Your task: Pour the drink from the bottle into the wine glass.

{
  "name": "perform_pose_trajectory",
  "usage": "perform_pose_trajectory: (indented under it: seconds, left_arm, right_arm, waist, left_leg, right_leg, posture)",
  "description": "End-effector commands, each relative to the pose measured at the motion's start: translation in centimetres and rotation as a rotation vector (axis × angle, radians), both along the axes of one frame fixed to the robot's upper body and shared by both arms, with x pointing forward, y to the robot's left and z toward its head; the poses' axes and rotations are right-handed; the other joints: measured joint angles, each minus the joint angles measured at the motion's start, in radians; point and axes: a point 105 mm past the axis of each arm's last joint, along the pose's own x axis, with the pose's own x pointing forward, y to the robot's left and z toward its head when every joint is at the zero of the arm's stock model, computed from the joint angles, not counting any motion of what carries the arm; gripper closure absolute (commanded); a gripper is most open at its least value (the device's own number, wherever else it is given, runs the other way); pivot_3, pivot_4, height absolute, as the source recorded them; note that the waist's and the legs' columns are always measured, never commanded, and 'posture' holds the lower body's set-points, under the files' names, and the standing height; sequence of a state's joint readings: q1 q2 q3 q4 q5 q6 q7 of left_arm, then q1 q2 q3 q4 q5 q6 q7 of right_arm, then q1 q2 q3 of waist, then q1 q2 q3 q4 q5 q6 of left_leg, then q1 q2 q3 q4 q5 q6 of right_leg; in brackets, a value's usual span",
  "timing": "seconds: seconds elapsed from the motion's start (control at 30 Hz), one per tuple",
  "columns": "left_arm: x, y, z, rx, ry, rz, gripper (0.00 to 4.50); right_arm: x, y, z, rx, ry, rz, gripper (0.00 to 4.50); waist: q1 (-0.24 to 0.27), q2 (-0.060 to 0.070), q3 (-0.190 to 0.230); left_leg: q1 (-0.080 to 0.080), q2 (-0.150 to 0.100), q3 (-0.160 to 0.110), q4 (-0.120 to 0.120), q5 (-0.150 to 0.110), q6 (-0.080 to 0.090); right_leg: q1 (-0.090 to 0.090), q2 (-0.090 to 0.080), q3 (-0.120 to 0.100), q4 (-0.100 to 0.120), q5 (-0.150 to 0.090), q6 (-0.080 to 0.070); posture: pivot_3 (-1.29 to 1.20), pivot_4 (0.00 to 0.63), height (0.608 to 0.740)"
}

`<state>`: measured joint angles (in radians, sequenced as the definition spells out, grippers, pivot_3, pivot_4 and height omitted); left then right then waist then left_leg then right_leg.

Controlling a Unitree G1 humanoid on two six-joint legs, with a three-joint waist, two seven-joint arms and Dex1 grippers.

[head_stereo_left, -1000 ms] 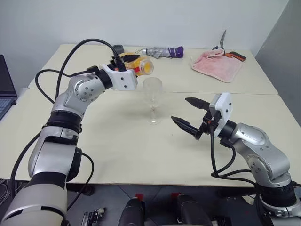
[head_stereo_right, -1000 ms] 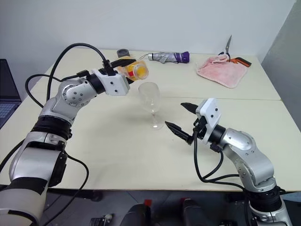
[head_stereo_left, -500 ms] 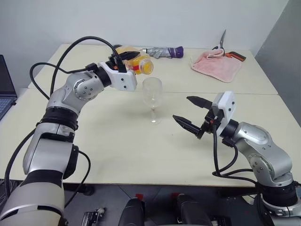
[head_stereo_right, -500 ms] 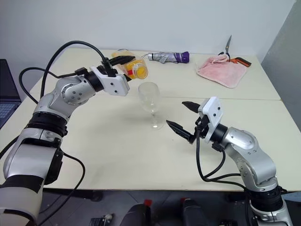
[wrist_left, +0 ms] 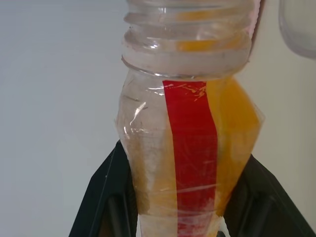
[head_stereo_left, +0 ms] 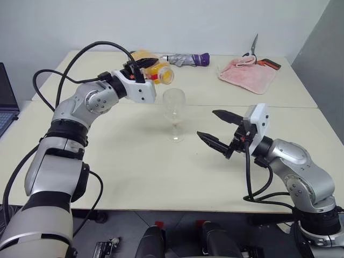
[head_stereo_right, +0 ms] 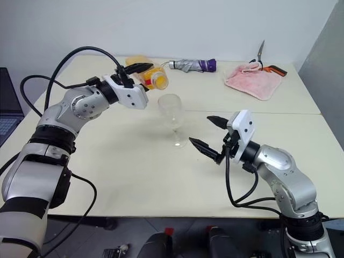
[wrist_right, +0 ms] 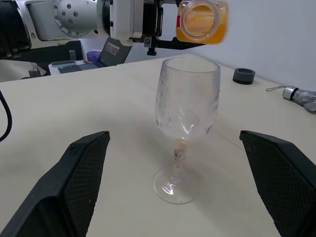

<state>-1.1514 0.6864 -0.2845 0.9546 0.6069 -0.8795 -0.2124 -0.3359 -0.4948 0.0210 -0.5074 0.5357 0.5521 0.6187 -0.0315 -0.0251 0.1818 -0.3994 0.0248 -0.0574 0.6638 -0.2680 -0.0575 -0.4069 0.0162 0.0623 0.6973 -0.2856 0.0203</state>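
One bottle [head_stereo_left: 159,73] clamped in left jaws, axis near level, mouth just above-behind wine glass [head_stereo_left: 174,113]; right jaws apart.

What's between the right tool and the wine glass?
Nothing: bare tabletop between the open right tool and the wine glass, seen in the right wrist view.

Orange-yellow drink [wrist_left: 237,128] is seen in the clear bottle [wrist_left: 192,148] with a red label strip, the wine glass [head_stereo_left: 174,114] is colourless, and a pink cloth [head_stereo_left: 247,74] is laid on the cream bench [head_stereo_left: 134,161].
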Motion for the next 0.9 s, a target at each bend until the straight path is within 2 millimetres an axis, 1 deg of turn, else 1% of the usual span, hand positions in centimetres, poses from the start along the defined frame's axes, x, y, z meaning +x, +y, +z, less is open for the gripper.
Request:
perform_pose_trajectory:
  seconds: [0.03, 0.23, 0.4, 0.9]
  left_arm:
    - [-0.5, 0.0, 3.0, -0.014, -0.097, -0.013, 2.77]
    - [-0.3, 0.1, 3.1, -0.005, -0.103, -0.003, 2.77]
    - [-0.2, 0.1, 3.2, 0.001, -0.109, -0.002, 2.77]
    - [-0.2, 0.1, 3.5, 0.018, -0.124, -0.004, 2.77]
  right_arm:
    - [-0.8, 0.0, 1.4, 0.035, -0.062, 0.023, 0.0]
    - [-0.8, -0.2, 1.8, 0.068, -0.085, 0.015, 0.0]
    - [-1.4, -0.2, 1.9, 0.086, -0.096, 0.043, 0.0]
    - [-1.9, 0.0, 1.5, 0.092, -0.069, 0.066, 0.0]
  waist:
    - [0.0, 0.0, 0.0]
    - [0.0, 0.0, 0.0]
    - [0.0, 0.0, 0.0]
    - [0.0, 0.0, 0.0]
  left_leg:
    - [0.0, 0.0, 0.0, 0.0, 0.0, 0.0]
    - [0.0, 0.0, 0.0, 0.0, 0.0, 0.0]
    - [0.0, 0.0, 0.0, 0.0, 0.0, 0.0]
    - [0.0, 0.0, 0.0, 0.0, 0.0, 0.0]
  right_leg:
    - [0.0, 0.0, 0.0, 0.0, 0.0, 0.0]
    - [0.0, 0.0, 0.0, 0.0, 0.0, 0.0]
    - [0.0, 0.0, 0.0, 0.0, 0.0, 0.0]
    - [0.0, 0.0, 0.0, 0.0, 0.0, 0.0]
  posture:
    - [0.0, 0.15, 0.74]
    - [0.0, 0.15, 0.74]
    - [0.0, 0.15, 0.74]
    - [0.0, 0.15, 0.74]
